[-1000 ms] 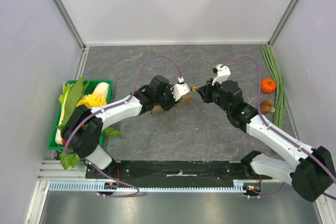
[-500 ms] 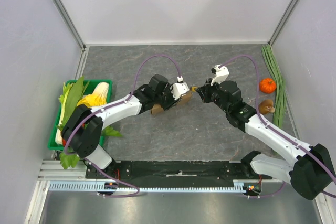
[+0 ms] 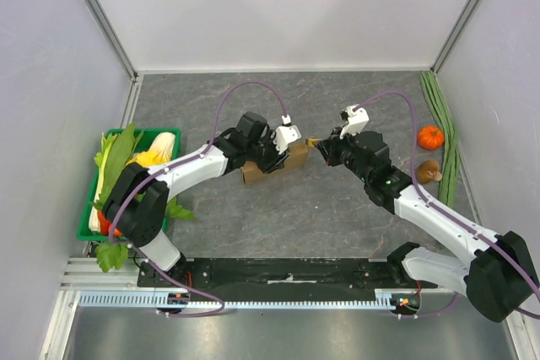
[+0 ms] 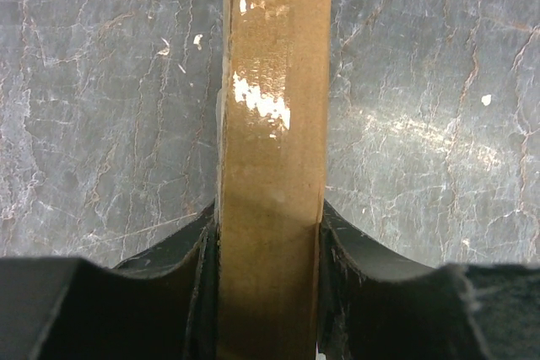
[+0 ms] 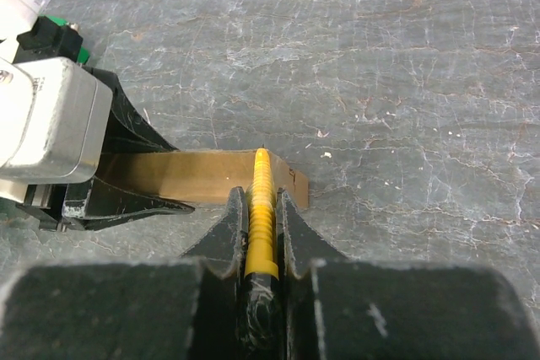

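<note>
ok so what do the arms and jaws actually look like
Both the left arm and right arm have white link shells with black joints and black bases. A thin purple cable loops along each one. Each wrist carries a small white camera block. The jaws are matte black with curved inner edges.

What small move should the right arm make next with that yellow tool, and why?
Probably ease the yellow tool, shut in the right gripper, forward along the cardboard box: its tip is at the box's end, and the left gripper clamps the box.
</note>
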Robot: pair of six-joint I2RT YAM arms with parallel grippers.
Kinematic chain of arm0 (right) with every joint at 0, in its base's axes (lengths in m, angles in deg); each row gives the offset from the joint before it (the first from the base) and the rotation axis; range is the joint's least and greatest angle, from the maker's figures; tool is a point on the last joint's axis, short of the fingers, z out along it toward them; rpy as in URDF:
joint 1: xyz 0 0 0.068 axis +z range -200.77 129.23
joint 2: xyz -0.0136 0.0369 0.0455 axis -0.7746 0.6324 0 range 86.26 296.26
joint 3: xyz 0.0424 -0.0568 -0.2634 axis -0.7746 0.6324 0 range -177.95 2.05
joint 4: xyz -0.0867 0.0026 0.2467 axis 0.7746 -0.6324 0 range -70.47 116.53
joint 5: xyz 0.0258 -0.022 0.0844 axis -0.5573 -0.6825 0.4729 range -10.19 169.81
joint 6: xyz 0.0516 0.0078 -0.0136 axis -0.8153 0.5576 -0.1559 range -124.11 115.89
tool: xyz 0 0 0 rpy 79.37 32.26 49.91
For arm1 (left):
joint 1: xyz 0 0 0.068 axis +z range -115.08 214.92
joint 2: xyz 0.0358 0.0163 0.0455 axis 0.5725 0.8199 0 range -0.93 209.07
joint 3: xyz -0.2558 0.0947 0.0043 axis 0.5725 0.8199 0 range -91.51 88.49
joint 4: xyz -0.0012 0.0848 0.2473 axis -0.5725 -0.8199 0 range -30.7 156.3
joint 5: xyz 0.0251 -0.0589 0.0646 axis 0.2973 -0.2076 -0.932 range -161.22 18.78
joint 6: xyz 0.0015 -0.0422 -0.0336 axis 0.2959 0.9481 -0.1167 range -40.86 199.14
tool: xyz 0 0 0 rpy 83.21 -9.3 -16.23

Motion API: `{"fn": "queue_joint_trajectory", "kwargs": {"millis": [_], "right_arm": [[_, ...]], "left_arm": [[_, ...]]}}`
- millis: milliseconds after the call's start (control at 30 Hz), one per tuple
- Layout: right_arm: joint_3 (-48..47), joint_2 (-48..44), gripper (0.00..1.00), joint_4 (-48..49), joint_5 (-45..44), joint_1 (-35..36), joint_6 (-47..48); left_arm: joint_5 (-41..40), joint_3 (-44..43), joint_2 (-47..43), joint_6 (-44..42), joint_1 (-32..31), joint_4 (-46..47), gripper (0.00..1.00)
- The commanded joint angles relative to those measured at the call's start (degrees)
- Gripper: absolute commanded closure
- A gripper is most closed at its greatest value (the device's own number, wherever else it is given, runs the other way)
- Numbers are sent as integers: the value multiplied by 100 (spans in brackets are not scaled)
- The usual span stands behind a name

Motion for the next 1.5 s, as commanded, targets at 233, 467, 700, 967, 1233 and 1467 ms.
{"fn": "queue_joint_trajectory", "kwargs": {"millis": [233, 467, 700, 967, 1233, 1467], "right_arm": [[-333, 47, 100, -1734, 633, 73, 124], [-517, 21, 100, -2121, 581, 65, 203], [-825, -207, 100, -2244, 177, 56, 204], [-1782, -199, 100, -2200, -1088, -41, 186], [-2406, 249, 100, -2349, -1300, -252, 160], [-2715, 759, 99, -2420, -1336, -611, -297]], "left_arm": [[-514, -90, 1035, 1149, 252, -1195, 83], [-610, -152, 1141, 1193, 260, -1239, 84], [-330, -195, 1018, 1114, 260, -1230, 71], [531, -555, 465, 999, 234, -827, 27], [1050, -1118, 51, 929, 146, -527, 4], [1008, -978, -941, 736, 137, -351, 2]]}}
